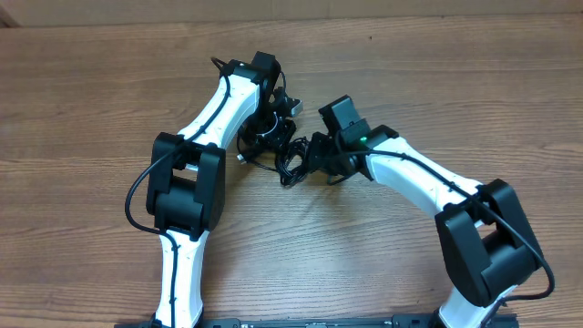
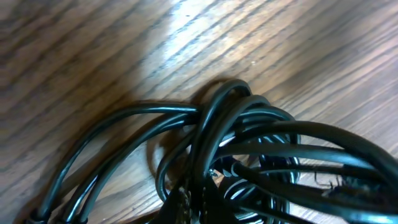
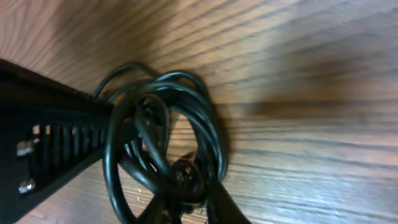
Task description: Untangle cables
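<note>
A: Wood, the whole table (image 1: 82,100); and how far along is the untangling on it?

B: Hardly begun, I'd judge; the cables (image 1: 290,164) are one dark bunch at mid-table, a little toward the far side, with loops crossing over loops; no cord lies free or straight, so all the separating is left to do.

A: And the claws?

B: Both are down at the bunch; the left gripper (image 1: 264,129) sits at its far-left side, clenched; in its wrist view the strands gather right at its tip, so it seems to be pinching them; the right gripper (image 1: 308,157) touches the right side and also looks closed on a coil by its fingertips, though that view is dark.

A: So the bunch lies between them?

B: Yes; it is gripped from both sides, with the knot of loops between the two tips.
</note>
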